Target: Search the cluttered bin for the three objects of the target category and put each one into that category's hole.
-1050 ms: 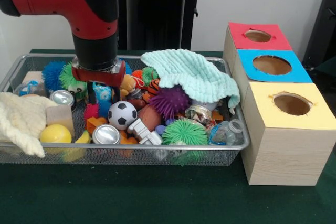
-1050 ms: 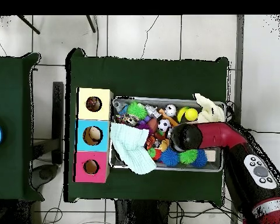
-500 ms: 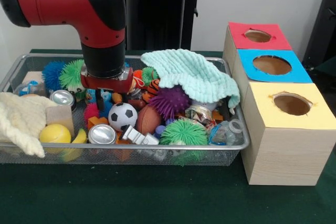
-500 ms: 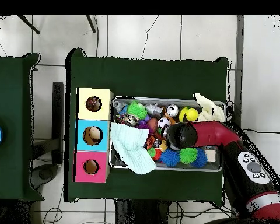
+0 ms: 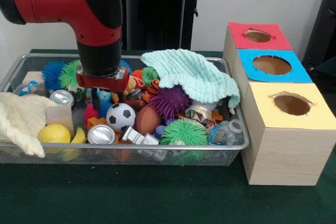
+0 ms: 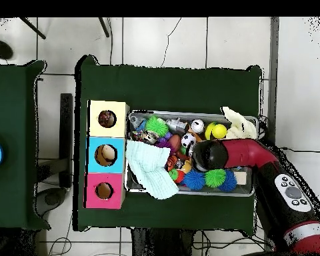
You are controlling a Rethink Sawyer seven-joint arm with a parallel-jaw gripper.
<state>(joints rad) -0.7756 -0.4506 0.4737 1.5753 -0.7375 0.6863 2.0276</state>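
The wire bin (image 5: 157, 148) is full of toys. Among them are a soccer ball (image 5: 121, 116), a brown football (image 5: 148, 119), a purple spiky ball (image 5: 169, 102), a green spiky ball (image 5: 184, 131), two cans (image 5: 102, 134) (image 5: 64, 97) and a yellow ball (image 5: 54, 133). My gripper (image 5: 104, 97) reaches down into the clutter just behind the soccer ball, over a small blue toy (image 5: 104, 98). Its tips are buried among the toys. In the overhead view the red arm (image 6: 246, 155) covers the gripper.
A mint cloth (image 5: 191, 74) drapes over the bin's back right part. A cream cloth (image 5: 18, 119) hangs over its left end. Right of the bin stand three boxes with holes: red (image 5: 258, 35), blue (image 5: 272, 65) and yellow (image 5: 292, 104). A wooden block (image 5: 59, 115) lies near the cans.
The arm has shifted a little to the right and sunk lower into the bin. The soccer ball and football have been nudged slightly.
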